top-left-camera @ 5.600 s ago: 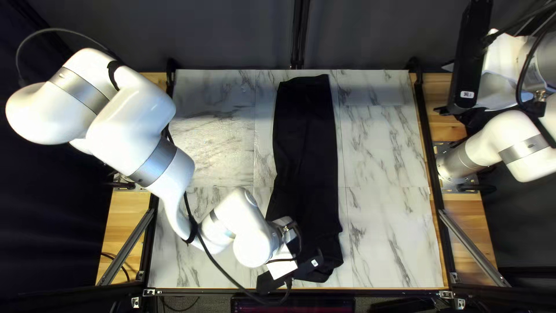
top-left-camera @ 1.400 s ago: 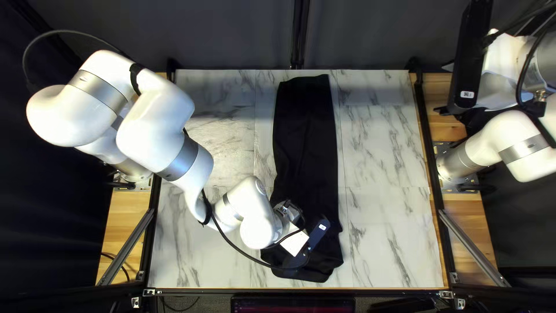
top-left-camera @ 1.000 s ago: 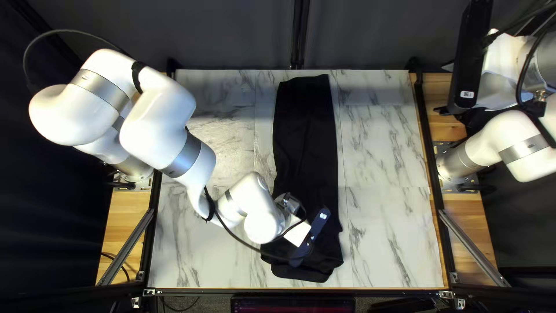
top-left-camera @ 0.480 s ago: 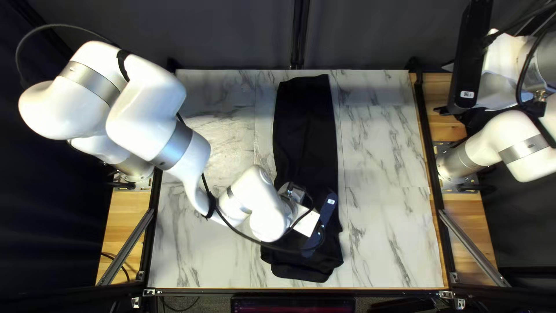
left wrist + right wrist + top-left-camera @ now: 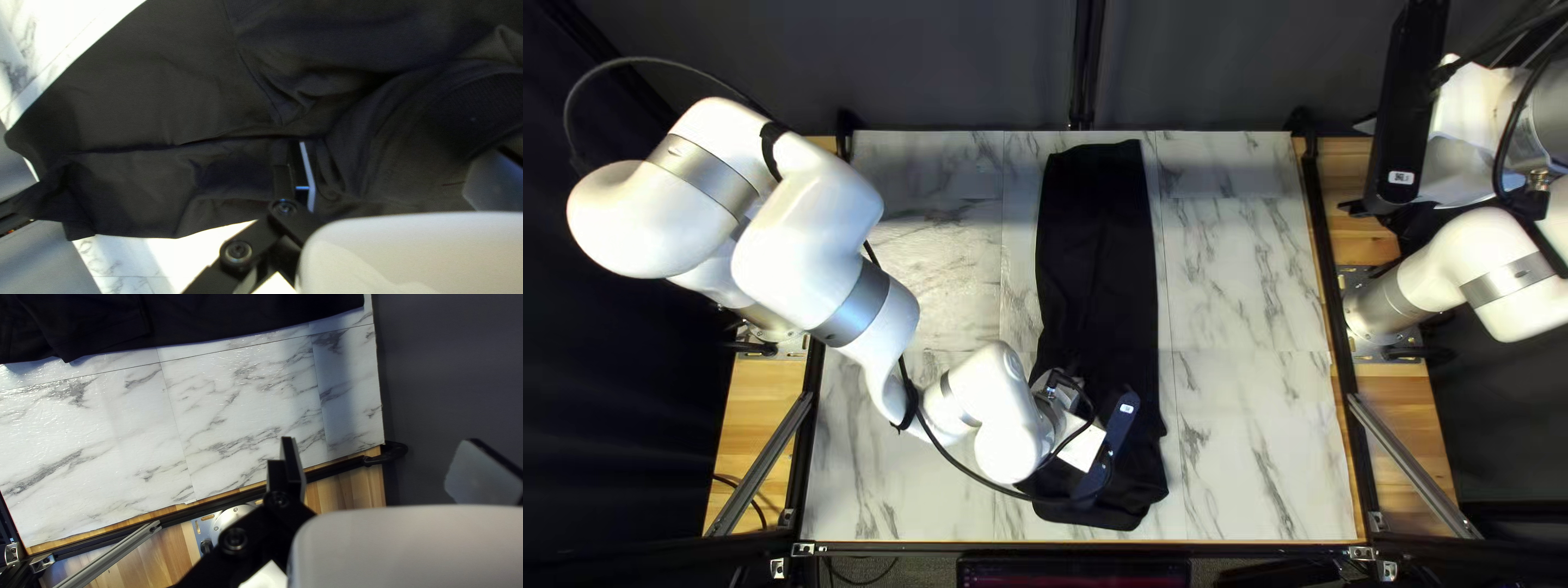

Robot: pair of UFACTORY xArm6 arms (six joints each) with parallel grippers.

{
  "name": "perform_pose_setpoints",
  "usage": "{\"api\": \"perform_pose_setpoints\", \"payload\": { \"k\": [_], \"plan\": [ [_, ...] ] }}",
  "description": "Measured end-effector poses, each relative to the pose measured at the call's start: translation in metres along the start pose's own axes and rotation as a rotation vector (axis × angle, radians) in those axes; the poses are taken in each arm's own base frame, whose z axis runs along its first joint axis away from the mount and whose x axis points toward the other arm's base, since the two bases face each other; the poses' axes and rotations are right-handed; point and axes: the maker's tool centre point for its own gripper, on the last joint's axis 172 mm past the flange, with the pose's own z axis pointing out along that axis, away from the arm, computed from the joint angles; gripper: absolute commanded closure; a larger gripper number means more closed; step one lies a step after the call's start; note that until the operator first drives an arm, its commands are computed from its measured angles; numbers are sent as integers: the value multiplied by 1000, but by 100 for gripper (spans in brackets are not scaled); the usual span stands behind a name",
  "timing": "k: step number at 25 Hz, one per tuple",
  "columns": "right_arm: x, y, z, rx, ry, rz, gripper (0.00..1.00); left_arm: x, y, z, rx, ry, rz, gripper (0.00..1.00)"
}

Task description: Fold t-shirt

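The black t-shirt (image 5: 1097, 250) lies as a long, narrow strip on the marble-patterned tabletop (image 5: 1247, 436), running from the upper middle of the top left view to the lower middle. That narrowness suggests its sides are folded in, leaving length to take up.

Our left arm (image 5: 833, 250) reaches from the left of that view to the strip's lower end, probably because we want the next hold there. In the left wrist view our left gripper (image 5: 400, 177) is spread wide, one finger against or just above the creased cloth; it has hold of nothing. What looks like the ribbed collar (image 5: 482, 103) lies loosely curled just ahead, so closing carelessly could pinch one layer and drag the fold apart.

Our right arm (image 5: 1519, 310) is kept at the right of the top left view, likely to leave the working side free. Our right gripper (image 5: 387, 471) is wide open and empty, well apart from the shirt. Next, we judge, we should gather all layers at the lower end before folding.
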Motion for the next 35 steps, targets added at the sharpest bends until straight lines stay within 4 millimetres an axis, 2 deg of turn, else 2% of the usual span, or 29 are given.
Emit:
{"api": "perform_pose_setpoints", "payload": {
  "k": [7,11,19,23,26,29,32,35],
  "plan": [
    [0,0,0,0,0,0,0,8,-2,10,-36,37,-122,26],
    [0,0,0,0,0,0,0,-4,-14,11,-34,28,-153,27],
    [0,0,0,0,0,0,0,-42,-53,-5,9,-45,-170,25],
    [0,0,0,0,0,0,0,-38,-65,-23,44,-64,-168,25],
    [0,0,0,0,0,0,0,-24,-65,-45,78,-57,-157,25],
    [0,0,0,0,0,0,0,-9,-55,-65,120,-40,-139,25],
    [0,0,0,0,0,0,0,-6,-45,-61,144,-33,-126,26],
    [0,0,0,0,0,0,0,-17,-33,-45,139,-32,-124,26]
  ]
}}
